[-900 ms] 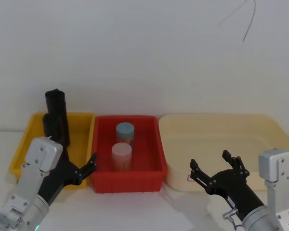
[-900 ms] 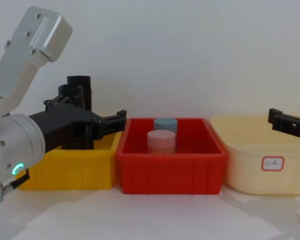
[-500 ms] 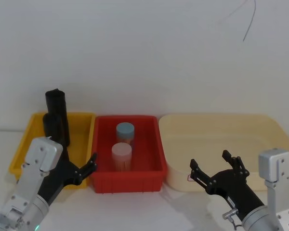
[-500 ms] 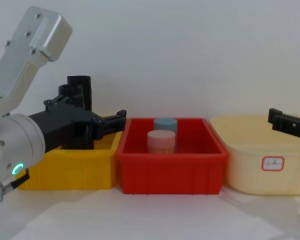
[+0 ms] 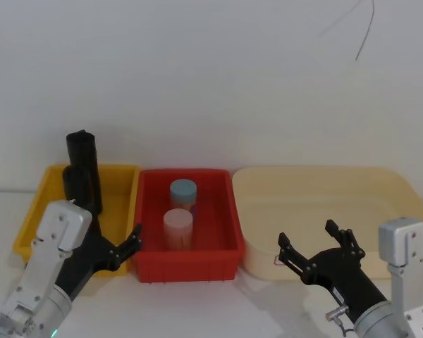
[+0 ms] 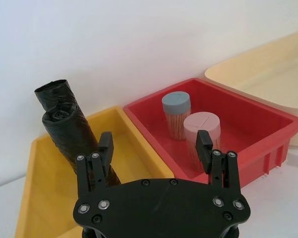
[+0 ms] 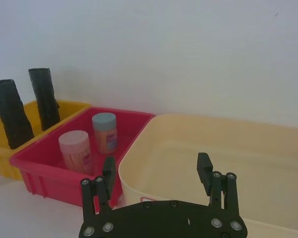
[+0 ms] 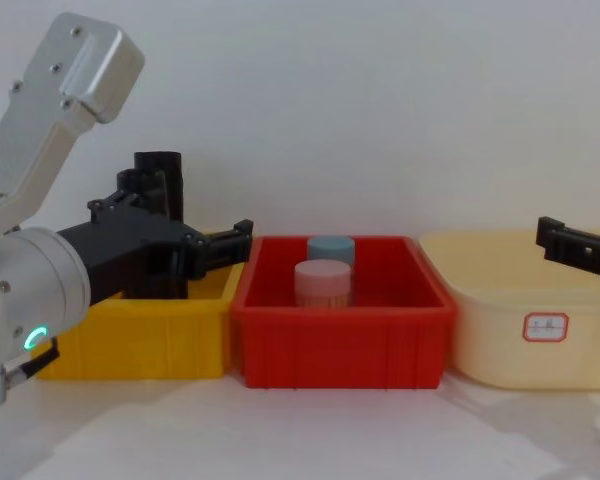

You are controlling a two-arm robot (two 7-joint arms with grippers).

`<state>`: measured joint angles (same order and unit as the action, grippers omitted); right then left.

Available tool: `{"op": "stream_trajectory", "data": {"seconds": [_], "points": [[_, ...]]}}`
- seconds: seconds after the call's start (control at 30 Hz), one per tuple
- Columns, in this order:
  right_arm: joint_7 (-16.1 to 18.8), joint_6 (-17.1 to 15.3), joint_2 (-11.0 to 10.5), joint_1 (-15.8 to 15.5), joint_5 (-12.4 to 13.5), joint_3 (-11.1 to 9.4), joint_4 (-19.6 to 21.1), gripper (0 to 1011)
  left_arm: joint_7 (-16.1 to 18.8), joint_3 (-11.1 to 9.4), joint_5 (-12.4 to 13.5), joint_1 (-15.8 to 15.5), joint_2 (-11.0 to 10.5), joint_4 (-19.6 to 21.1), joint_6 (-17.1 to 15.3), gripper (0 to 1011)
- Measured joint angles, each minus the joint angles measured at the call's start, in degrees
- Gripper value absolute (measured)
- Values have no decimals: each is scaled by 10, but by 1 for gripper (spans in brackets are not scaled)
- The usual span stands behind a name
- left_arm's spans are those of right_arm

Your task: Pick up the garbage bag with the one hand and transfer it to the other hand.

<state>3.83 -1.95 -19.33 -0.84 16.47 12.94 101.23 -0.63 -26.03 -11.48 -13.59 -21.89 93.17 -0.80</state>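
Standing on end in the rectangular yellow plastic bin (image 5: pixel 39 204) at the left of the white table (image 5: pixel 197 310), the garbage bag (image 5: pixel 81 189) is showing as a matte black cylindrical roll with a tightly wound top. A taller black tube (image 5: pixel 80 148) with a hollow, crumpled end is standing just behind it in the same bin.

The left claw (image 6: pixel 155 145), a black two-finger unit on a silver arm with a glowing green-teal ring (image 8: pixel 35 338), is hovering at the near right corner of the yellow bin. Its fingers are spreading wide and are holding nothing. The garbage bag is sitting beyond the claw and to its left. In the left wrist view the roll is rising just past one finger (image 6: pixel 105 144), outside the gap between the fingers. Whether that finger is touching the roll cannot be told.

The right claw (image 5: pixel 307 238), a slim black unit on the other silver arm, is hanging in front of the near wall of the wide cream plastic tub (image 5: pixel 317 183). Its fingers are likewise standing apart and gripping nothing. It is well apart from the garbage bag.

Between the yellow bin and the cream tub, the red plastic bin (image 5: pixel 187 266) is holding two upright cylindrical jars. The blue-lidded jar (image 5: pixel 183 190) is standing farther back and the pink-lidded jar (image 5: pixel 178 224) nearer.
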Motion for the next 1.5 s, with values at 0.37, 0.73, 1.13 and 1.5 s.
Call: {"op": "stream_trajectory", "data": {"seconds": [0.37, 0.73, 1.13, 1.5], "points": [[0, 0, 0, 0, 0, 0, 0, 1000, 0, 0, 0, 0, 0, 0, 0, 1001], [0, 0, 0, 0, 0, 0, 0, 1000, -3, 2, 1, 1, -4, 3, -1, 1002], [0, 0, 0, 0, 0, 0, 0, 1000, -24, 26, -13, 19, -33, 19, -7, 1002], [0, 0, 0, 0, 0, 0, 0, 1000, -35, 56, -35, 21, -44, 21, -29, 1002]]}}
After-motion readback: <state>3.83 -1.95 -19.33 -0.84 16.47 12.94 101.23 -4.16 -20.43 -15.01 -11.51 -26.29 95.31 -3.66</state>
